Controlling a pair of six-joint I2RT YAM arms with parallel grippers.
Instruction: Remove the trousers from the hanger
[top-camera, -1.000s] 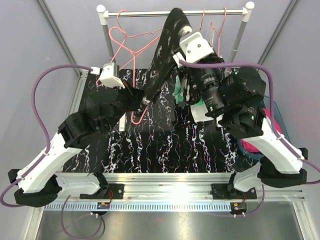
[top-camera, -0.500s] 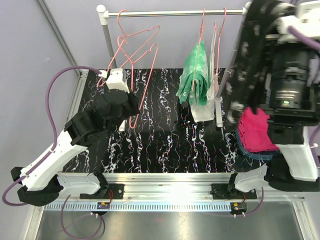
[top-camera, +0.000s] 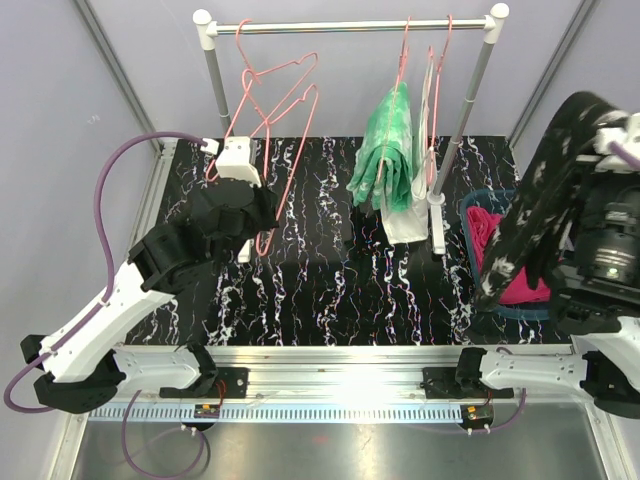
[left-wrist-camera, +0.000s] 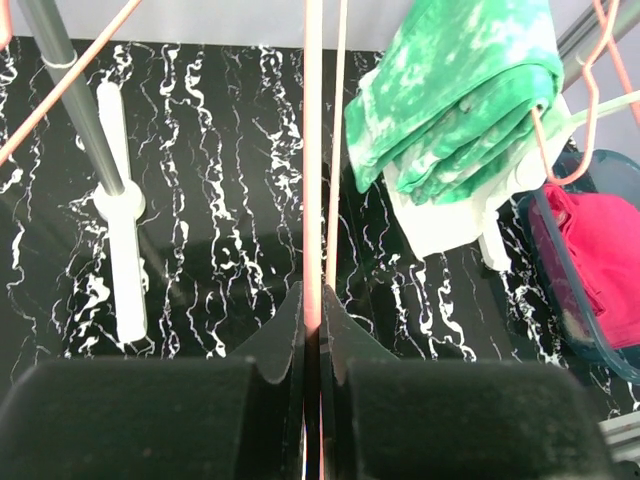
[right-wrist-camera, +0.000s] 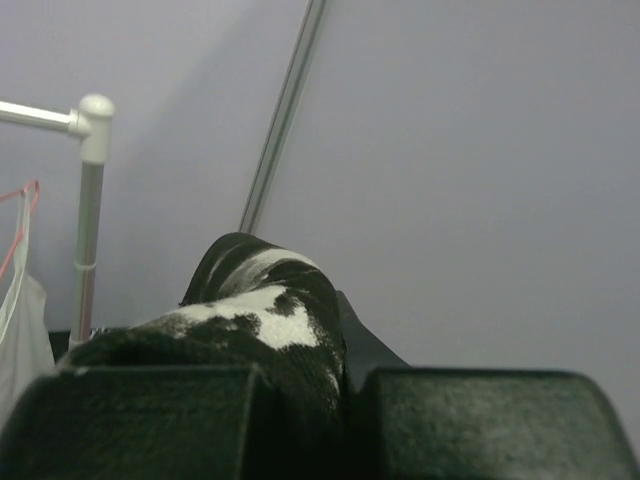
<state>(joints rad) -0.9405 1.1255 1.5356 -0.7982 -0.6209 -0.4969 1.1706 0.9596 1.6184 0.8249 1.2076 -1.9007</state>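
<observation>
Overhead, I see the black marbled trousers (top-camera: 535, 200) dangling at my right over the blue bin (top-camera: 468, 212) holding the magenta pair (top-camera: 523, 288); the green tie-dye pair (top-camera: 388, 150) hangs at the rail (top-camera: 340, 26). My left wrist feed shows the left gripper (left-wrist-camera: 312, 318) clamped on a pink hanger (left-wrist-camera: 313, 150) wire. The right wrist feed shows the right gripper (right-wrist-camera: 335, 345) pinched onto the marbled cloth.

The green-and-white trousers (top-camera: 390, 150) hang folded over a pink hanger (top-camera: 405, 55) on the rail (top-camera: 350, 26). The black trousers (top-camera: 530, 210) with white swirls are off their hanger. The right gripper (right-wrist-camera: 345, 345) pinches them up high, and they dangle down long over the blue bin (top-camera: 468, 218). The pink-red trousers (top-camera: 522, 288) lie crumpled inside that bin
</observation>
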